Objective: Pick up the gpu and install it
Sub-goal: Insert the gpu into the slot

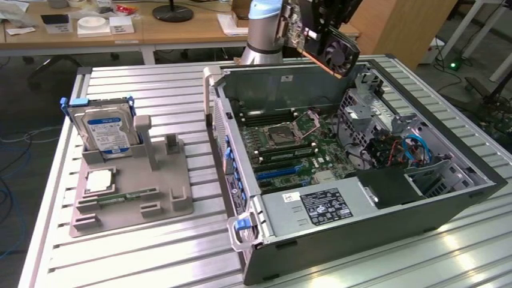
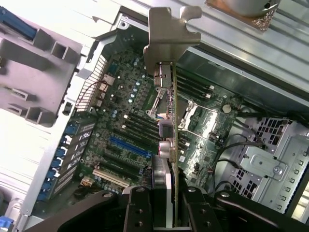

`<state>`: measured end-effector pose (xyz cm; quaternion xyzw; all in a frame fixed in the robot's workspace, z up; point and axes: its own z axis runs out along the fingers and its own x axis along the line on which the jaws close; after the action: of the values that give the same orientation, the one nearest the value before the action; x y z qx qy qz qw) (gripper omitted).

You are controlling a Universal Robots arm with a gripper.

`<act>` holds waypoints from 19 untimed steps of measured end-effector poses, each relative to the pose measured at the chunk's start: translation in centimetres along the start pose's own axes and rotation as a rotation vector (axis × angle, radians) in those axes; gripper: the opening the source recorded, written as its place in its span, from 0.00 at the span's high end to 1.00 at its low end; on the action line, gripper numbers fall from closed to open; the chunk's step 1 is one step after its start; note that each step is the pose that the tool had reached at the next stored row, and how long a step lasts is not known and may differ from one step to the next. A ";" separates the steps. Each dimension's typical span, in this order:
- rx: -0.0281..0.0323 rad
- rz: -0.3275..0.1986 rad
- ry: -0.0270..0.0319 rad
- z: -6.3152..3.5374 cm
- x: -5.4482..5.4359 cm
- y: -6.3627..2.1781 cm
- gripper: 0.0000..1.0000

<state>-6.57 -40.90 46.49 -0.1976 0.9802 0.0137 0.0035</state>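
Note:
My gripper [image 1: 330, 17] is shut on the gpu [image 1: 327, 45], a dark card with a round fan and a reddish edge. It hangs tilted in the air above the far rim of the open computer case [image 1: 448, 201]. In the wrist view the gpu [image 2: 170, 121] is seen edge-on, its silvery end bracket [image 2: 170, 36] pointing away from the gripper [image 2: 166, 210]. The black fingers [image 2: 139, 208] clamp the card from both sides. Below it lies the motherboard [image 2: 120, 121] with a blue slot [image 2: 129, 147] and several dark slots. The card is well above the board and touches nothing.
Inside the case are the CPU socket [image 1: 289, 133], the power supply [image 1: 320, 207] and a drive cage with blue cables [image 1: 412, 150]. On the exterior view's left, a grey fixture [image 1: 132, 201] holds a hard drive [image 1: 105, 131], a CPU [image 1: 100, 180] and a memory stick [image 1: 128, 196].

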 end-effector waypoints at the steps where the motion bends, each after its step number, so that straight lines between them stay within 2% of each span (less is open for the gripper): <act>1: -0.0001 -0.007 0.0001 0.01 0.0 -0.01 0.71; 15: -0.0018 -0.147 0.0035 0.03 0.0 -0.03 0.71; 19: -0.0009 -0.182 0.0020 0.07 0.0 -0.06 0.71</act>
<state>-6.56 -40.96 46.42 -0.2860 0.9581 0.0136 0.0036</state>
